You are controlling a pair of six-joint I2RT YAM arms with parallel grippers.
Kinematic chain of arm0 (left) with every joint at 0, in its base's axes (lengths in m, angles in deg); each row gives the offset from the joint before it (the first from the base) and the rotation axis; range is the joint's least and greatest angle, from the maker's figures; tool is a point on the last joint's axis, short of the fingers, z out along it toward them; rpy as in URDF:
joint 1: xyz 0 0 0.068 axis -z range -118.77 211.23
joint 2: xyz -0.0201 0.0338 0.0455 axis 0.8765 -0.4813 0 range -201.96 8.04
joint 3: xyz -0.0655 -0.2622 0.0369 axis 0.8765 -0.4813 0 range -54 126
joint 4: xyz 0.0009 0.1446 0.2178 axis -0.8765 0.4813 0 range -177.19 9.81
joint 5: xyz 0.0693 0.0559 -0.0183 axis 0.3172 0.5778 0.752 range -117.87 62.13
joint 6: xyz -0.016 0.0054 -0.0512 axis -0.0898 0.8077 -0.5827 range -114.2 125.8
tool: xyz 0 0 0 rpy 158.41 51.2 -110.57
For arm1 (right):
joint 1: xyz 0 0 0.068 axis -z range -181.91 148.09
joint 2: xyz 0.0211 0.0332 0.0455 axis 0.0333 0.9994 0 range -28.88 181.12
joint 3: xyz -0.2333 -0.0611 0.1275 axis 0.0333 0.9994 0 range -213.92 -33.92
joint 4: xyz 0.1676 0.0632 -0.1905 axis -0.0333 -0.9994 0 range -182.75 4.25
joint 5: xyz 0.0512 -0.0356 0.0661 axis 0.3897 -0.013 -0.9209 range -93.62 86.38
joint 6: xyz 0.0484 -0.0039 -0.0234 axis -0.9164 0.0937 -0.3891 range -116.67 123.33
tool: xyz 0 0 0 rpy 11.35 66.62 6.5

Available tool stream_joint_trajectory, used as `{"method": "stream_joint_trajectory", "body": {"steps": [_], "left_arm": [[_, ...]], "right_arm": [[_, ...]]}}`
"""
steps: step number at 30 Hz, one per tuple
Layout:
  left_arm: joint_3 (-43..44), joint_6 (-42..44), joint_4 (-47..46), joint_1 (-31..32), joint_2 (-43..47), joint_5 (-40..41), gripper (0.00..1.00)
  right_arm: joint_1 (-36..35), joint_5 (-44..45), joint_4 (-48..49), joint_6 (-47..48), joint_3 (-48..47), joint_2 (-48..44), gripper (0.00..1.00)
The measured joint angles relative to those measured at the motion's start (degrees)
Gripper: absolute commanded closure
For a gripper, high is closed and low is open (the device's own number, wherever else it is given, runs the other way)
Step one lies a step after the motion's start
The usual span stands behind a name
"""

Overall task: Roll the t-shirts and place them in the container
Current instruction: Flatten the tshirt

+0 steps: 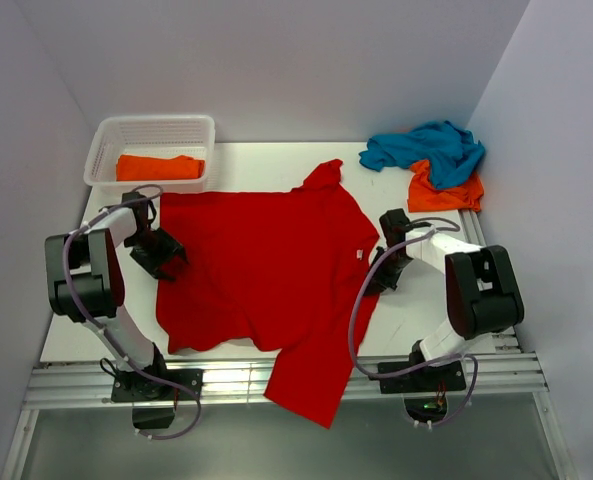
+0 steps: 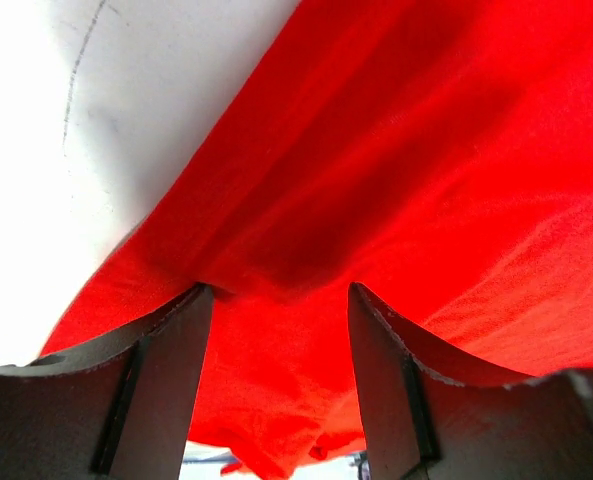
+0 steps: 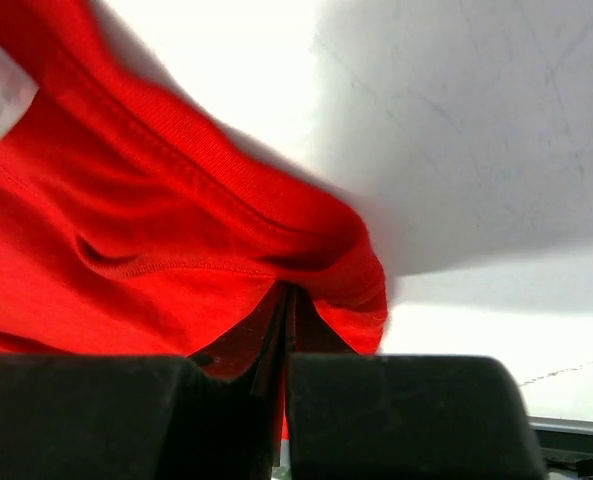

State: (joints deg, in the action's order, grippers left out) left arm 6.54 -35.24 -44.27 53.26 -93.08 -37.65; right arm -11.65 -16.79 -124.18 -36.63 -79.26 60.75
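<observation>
A bright red t-shirt (image 1: 266,270) lies spread flat across the table, one sleeve hanging over the near edge. My left gripper (image 1: 168,256) is at its left edge; in the left wrist view its jaws (image 2: 281,295) stand wide apart with red cloth (image 2: 426,150) between them. My right gripper (image 1: 381,272) is at the shirt's right edge by the collar label. In the right wrist view it (image 3: 288,300) is shut, pinching a fold of the red collar (image 3: 126,220). An orange t-shirt (image 1: 159,167) lies folded in the basket. A teal t-shirt (image 1: 426,147) lies crumpled over another orange one (image 1: 444,192) at the back right.
The white lattice basket (image 1: 106,140) stands at the back left corner. Grey walls close in the table (image 1: 266,165) on the left, back and right. A metal rail (image 1: 276,378) runs along the near edge by the arm bases.
</observation>
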Motion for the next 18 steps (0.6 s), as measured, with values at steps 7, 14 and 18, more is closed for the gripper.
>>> {"method": "stream_joint_trajectory", "body": {"steps": [7,14,18], "left_arm": [[5.66,0.11,4.48,-0.02,-4.94,-0.79,0.39],[11.76,0.15,6.64,-0.02,-9.57,-2.01,0.38],[14.67,0.74,8.55,0.04,-11.74,-2.38,0.38]], "right_arm": [[2.03,-0.83,-1.55,0.22,-5.33,5.22,1.00],[3.43,0.48,-1.20,0.61,-9.60,8.39,1.00],[3.80,1.03,-0.90,0.66,-9.86,8.52,1.00]]}}
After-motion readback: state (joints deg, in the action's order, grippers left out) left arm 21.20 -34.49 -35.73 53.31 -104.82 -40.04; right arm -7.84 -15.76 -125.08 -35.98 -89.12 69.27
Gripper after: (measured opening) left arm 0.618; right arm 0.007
